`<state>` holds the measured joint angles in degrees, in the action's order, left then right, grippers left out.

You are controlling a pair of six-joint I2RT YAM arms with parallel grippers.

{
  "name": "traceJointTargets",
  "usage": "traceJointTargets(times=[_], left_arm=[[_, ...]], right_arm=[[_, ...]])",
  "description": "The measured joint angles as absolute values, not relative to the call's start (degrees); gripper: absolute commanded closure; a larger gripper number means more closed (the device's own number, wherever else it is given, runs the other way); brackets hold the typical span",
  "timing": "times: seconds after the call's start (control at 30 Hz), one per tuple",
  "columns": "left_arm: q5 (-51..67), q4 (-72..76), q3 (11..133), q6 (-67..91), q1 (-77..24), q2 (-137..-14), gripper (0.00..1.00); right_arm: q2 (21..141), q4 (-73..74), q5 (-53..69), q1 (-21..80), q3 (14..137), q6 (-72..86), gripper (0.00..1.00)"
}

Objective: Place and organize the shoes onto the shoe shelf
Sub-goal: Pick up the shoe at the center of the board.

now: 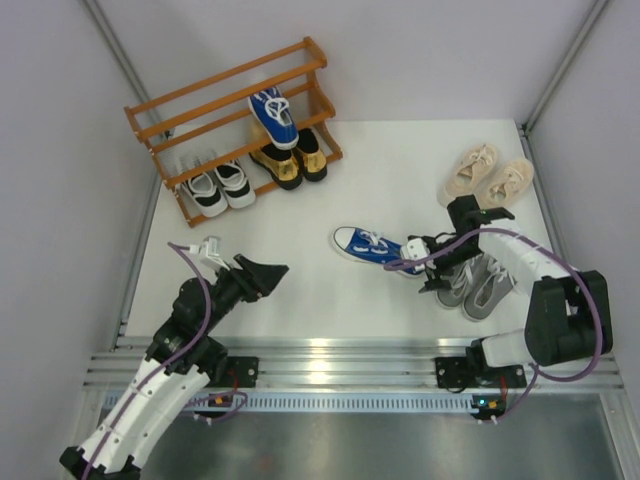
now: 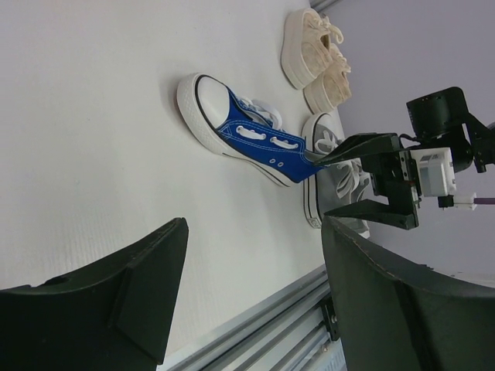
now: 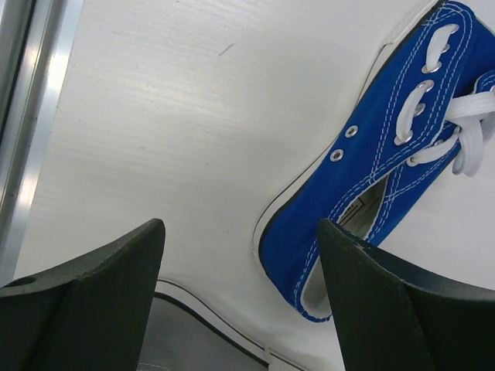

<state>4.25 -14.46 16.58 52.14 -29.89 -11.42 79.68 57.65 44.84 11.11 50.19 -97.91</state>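
The orange-brown shoe shelf [image 1: 190, 100] stands at the back left. One blue sneaker [image 1: 273, 115] lies on its middle tier. The gold loafers [image 1: 290, 162] and the black-and-white sneakers [image 1: 218, 186] sit on the bottom tier. The other blue sneaker [image 1: 365, 245] lies on the table, toe to the left. My right gripper [image 1: 425, 262] is open at its heel; in the right wrist view the heel [image 3: 332, 255] sits between the fingers, close to the right one [image 3: 387, 309]. My left gripper [image 1: 268, 275] is open and empty, and it faces the blue sneaker [image 2: 247, 135].
The grey sneakers [image 1: 478, 282] stand just right of my right gripper, and one shows under it [image 3: 201, 340]. The beige lace-ups [image 1: 487, 175] stand at the back right. Aluminium rails [image 1: 320, 360] run along the near table edge. Walls close in both sides.
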Motion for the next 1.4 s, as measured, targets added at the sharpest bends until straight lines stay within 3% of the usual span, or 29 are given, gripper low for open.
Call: traceJointTargets(times=[0.83,0.93,1.03,1.07,1.2,1.4], left_arm=[[3.6,-15.2,16.6,52.1,-29.9,-11.0,0.25],[3.5,-15.6,16.6,52.1,-29.9,-10.7,0.25],[3.3,-16.0,16.6,52.1,-29.9,-10.0,0.25],[3.3,-16.2,16.6,52.1,-29.9,-9.8,0.25],[3.0,-17.2,16.6,51.9,-29.9,-8.9,0.25],[2.5,-18.3,16.6,51.2,-29.9,-8.3,0.25]], right_arm=[[83.3,48.5,35.4,13.3,51.1,-94.5,0.4],[84.3,46.9,33.5,14.9,51.1,-94.9,0.49],[84.4,45.6,31.9,16.4,51.0,-95.0,0.64],[84.4,45.9,31.4,16.7,51.0,-94.9,0.75],[84.4,46.7,30.4,17.3,51.0,-94.4,1.0],[84.1,46.6,29.9,17.5,51.7,-88.1,1.0]])
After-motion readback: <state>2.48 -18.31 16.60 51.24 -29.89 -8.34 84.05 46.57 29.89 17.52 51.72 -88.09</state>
